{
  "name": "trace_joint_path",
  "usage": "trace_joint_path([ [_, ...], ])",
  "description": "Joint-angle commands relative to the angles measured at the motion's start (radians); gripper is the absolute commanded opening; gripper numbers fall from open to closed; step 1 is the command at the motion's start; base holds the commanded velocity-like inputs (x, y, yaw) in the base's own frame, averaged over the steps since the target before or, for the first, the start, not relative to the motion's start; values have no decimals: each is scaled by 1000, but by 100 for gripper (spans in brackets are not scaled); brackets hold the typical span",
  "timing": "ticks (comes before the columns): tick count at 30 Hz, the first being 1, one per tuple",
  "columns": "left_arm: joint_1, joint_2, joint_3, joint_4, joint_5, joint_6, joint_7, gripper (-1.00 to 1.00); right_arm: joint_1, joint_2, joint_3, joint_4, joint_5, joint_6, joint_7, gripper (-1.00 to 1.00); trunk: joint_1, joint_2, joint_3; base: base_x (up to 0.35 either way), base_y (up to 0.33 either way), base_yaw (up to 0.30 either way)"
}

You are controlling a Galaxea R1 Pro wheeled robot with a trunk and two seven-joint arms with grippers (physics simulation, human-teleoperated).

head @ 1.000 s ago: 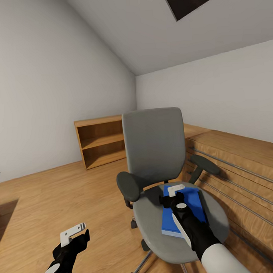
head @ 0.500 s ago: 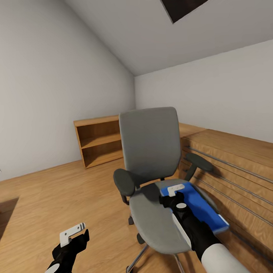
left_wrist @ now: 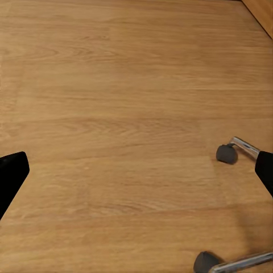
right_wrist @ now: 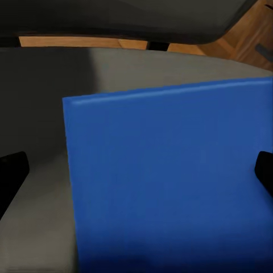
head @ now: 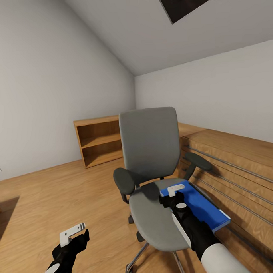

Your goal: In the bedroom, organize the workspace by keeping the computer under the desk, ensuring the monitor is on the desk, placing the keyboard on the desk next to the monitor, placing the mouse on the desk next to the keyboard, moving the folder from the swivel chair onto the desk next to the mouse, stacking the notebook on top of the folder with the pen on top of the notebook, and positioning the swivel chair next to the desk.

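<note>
A grey-walled bedroom (head: 49, 77) with wooden floor holds the swivel chair (head: 150, 151). The folder (head: 200, 207) lies at the seat's right edge, one corner overhanging. The right gripper (head: 176, 189) hovers above it, jaws spread, seemingly lining up a grasp. The left gripper (head: 72, 232) hangs open over the floor, idle.

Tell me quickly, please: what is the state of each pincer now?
Left pincer: open, holding nothing, above the floor.
Right pincer: open, over the folder on the swivel chair, not gripping it.
</note>
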Motion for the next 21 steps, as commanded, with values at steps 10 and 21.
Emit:
trace_joint_path([
  [10, 0, 1, -2, -2, 9, 1, 9, 100, 0, 0, 0, 0, -3, 8, -4, 100, 0, 0, -1, -4, 0, 0],
  [21, 0, 1, -2, -2, 9, 3, 9, 100, 0, 0, -1, -1, -4, 8, -4, 100, -8, 14, 5, 0, 0, 0],
])
